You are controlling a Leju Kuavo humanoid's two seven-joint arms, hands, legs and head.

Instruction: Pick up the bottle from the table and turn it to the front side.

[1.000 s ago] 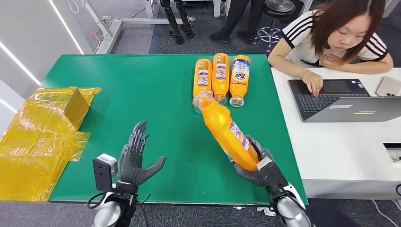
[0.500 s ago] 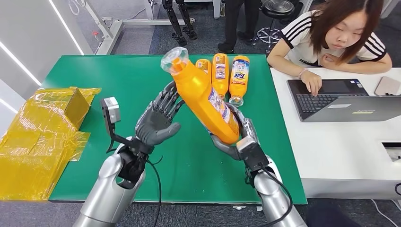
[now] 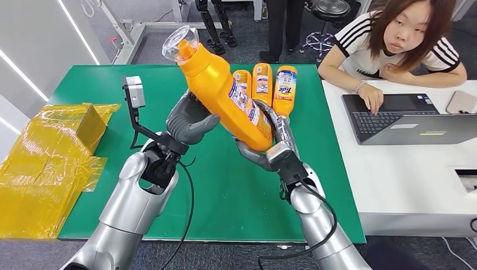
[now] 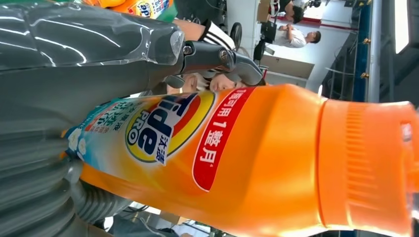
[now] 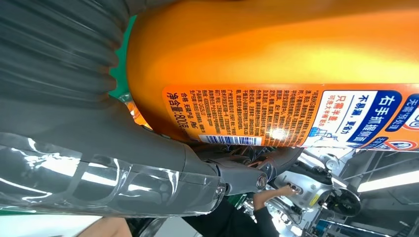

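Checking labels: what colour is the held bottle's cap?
Orange, like the bottle itself; the cap shows best in the left wrist view.

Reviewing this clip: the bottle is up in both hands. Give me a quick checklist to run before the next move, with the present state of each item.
1. Right hand grips the bottle near its base: ok.
2. Left hand is on the bottle's body: ok; contact shows in the left wrist view.
3. Bottle lifted off the green table: ok.
4. Cap on: ok; tightness cannot tell.
5. Which label faces forward: cannot tell.
6. The three bottles lying on the table are out of the way: ok.
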